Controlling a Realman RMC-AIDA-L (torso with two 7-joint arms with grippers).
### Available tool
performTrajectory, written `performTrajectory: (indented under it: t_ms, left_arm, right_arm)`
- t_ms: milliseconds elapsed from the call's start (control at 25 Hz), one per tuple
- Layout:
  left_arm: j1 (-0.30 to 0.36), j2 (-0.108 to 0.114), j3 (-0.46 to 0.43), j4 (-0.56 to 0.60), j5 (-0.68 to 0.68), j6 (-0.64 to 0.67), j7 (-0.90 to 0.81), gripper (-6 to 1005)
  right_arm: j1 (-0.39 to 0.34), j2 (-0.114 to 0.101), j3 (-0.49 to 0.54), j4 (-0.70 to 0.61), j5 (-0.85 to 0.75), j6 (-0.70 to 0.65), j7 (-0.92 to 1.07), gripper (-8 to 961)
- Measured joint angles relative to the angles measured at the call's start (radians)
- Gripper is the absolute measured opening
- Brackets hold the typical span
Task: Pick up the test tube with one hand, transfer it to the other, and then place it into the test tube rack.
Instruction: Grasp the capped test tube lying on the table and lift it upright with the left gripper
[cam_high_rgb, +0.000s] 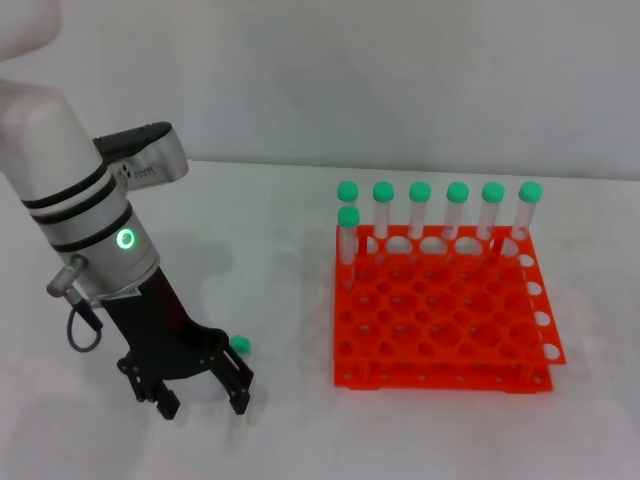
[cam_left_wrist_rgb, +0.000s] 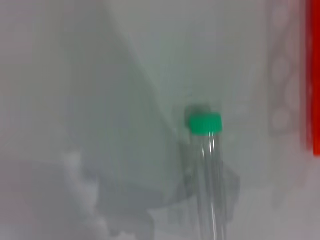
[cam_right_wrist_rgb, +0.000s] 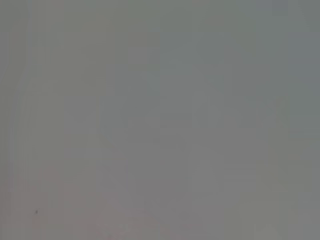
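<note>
The test tube lies flat on the white table; in the head view only its green cap (cam_high_rgb: 240, 345) shows, the rest is hidden behind my left gripper. My left gripper (cam_high_rgb: 204, 404), black on the white-and-grey arm with the green ring, hangs just over the tube with its fingers spread open and empty. The left wrist view shows the clear tube (cam_left_wrist_rgb: 207, 170) close up, lying on the table. The orange-red test tube rack (cam_high_rgb: 440, 376) stands to the right. My right gripper is out of view; its wrist view shows only plain grey.
Several green-capped tubes (cam_high_rgb: 420, 210) stand upright along the rack's far row, and one more (cam_high_rgb: 348, 232) stands just in front of them at the row's left end. The rack's edge (cam_left_wrist_rgb: 315, 75) shows in the left wrist view.
</note>
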Motion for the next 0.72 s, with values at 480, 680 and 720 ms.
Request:
performTrajectory:
  t_ms: [480, 680, 720]
  left_arm:
    - [-0.006, -0.04, 0.0, -0.016, 0.005, -0.012, 0.002, 752]
    - [-0.004, -0.038, 0.004, -0.019, 0.012, -0.009, 0.002, 658]
    - [-0.002, -0.036, 0.009, -0.019, 0.012, -0.009, 0.002, 658]
  right_arm:
    - [0.005, 0.0, -0.002, 0.0, -0.002, 0.001, -0.002, 684]
    - [0.006, -0.002, -0.002, 0.0, -0.002, 0.001, -0.002, 681]
    - [0.005, -0.002, -0.002, 0.0, -0.002, 0.001, -0.002, 681]
